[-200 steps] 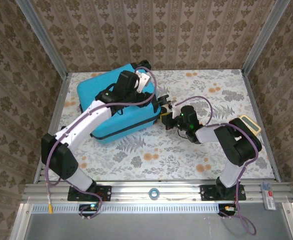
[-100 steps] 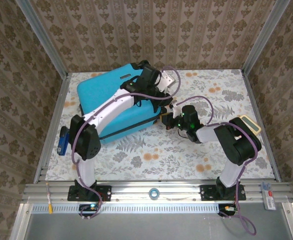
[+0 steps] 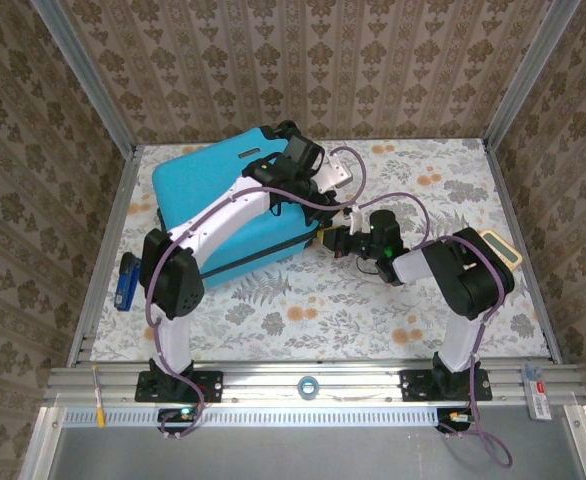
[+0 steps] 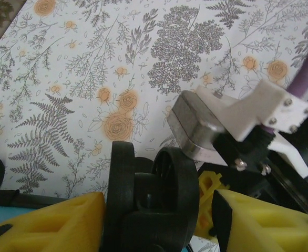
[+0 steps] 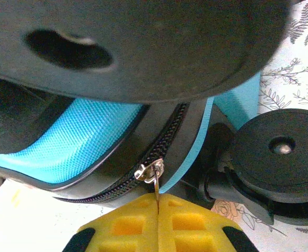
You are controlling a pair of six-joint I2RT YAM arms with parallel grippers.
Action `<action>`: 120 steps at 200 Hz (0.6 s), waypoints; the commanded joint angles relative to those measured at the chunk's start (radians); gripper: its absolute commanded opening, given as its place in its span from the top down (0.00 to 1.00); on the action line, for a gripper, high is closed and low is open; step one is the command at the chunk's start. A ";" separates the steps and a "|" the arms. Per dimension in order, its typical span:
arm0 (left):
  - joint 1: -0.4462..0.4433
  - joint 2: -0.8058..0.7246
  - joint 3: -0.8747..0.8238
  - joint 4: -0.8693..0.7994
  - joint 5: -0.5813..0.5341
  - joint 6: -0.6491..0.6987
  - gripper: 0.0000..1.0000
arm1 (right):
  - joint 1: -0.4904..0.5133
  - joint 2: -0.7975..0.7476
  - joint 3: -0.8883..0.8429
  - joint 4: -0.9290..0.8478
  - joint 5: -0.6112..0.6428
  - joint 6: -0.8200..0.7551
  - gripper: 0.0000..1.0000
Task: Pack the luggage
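**A:** One thing at a time, front to back: what lies nearest?

**B:** A roll of tape (image 3: 308, 385) rests on the front rail (image 3: 373, 378). Farther in, a small blue object (image 3: 125, 282) lies at the desk's (image 3: 373, 310) left edge, right beside the left arm's black elbow.

**A:** And the right hand (image 5: 158, 199)?

**B:** Its yellow fingers are pressed together, pinching the zipper pull (image 5: 155, 175) on the black zip at the luggage's (image 3: 223, 195) right end.

**A:** The left?

**B:** The left arm (image 3: 218, 222) lies across the top of the case. The left hand (image 4: 156, 198) hangs over that same end with its fingers apart, one on each side of a black spinner wheel (image 4: 170, 173). Whether they press the wheel is hard to tell from so close.

**A:** Where does the luggage sit?

**B:** Flat on the far left of the floral desk, turquoise shell up, its back corner near the wall (image 3: 303, 70).
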 commanded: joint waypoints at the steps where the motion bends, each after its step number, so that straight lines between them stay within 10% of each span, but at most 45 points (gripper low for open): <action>1: -0.002 0.017 0.034 -0.059 -0.008 0.056 0.42 | -0.001 0.009 -0.001 0.131 -0.056 0.063 1.00; 120: -0.071 0.112 0.127 -0.080 -0.179 0.154 0.43 | -0.001 0.003 -0.028 0.132 0.008 0.142 1.00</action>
